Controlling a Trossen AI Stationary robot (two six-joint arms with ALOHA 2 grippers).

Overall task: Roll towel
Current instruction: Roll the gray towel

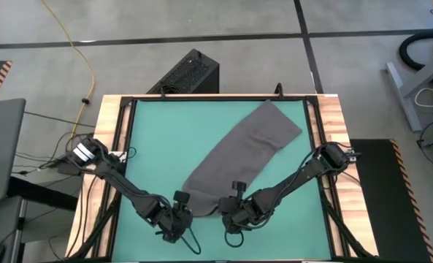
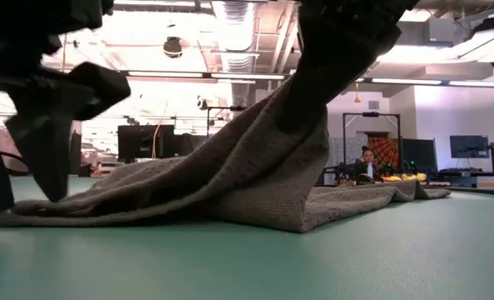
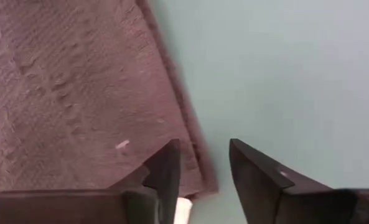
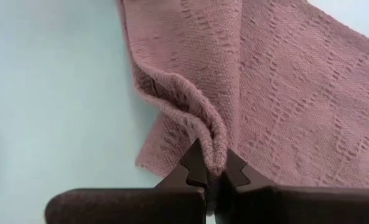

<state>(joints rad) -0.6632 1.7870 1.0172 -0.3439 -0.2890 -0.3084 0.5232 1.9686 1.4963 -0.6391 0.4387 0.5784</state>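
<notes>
Both grippers: your 6 o'clock edge.
Right gripper [image 4: 212,177]: clamped on the towel [image 1: 242,153], fold lifted.
Left gripper [image 3: 200,171]: fingers apart at its corner.

Overhead, table-level and two close wrist cameras all share the towel [image 1: 242,157] on the table [image 1: 165,131].

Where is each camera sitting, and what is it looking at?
High view: above, facing straight down on the green table; both arms show.
Low view: at tabletop height, facing the room; arms hang in from above.
Left wrist view: on the left arm; open left end effector at the cloth's corner.
Right wrist view: right end effector pinching a fold.
All share the dark grey soft cloth towel.
</notes>
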